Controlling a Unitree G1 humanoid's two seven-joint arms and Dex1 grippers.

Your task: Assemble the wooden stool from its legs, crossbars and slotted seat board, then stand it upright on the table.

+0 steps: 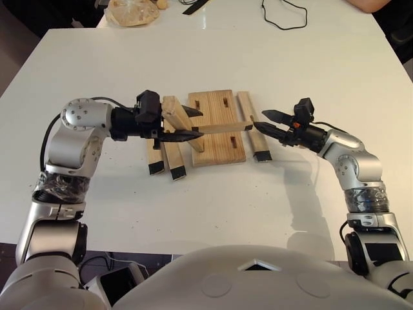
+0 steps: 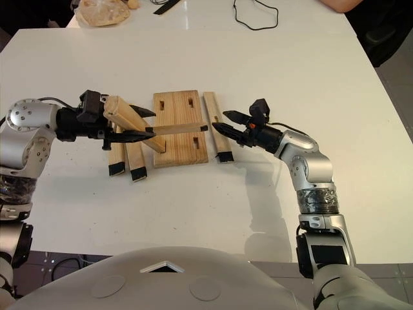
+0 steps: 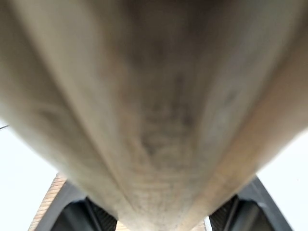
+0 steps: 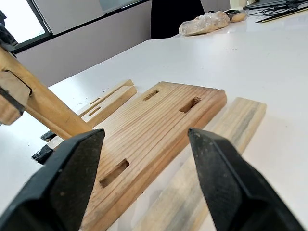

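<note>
Over the table, head cam: clamping a leg (image 1: 173,110) with crossbar (image 1: 222,128) in the left gripper (image 1: 188,124), above the flat seat board (image 1: 219,147). Left wrist: jammed right against that leg. Right wrist: right gripper (image 4: 144,139) spread wide, facing the seat board.

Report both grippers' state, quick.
Left gripper: shut on a wooden leg.
Right gripper: open, holding nothing.

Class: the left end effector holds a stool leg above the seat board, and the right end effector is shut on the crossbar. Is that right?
No. The right end effector is open and empty, by the crossbar's free end; the right wrist view shows it. The rest holds.
</note>
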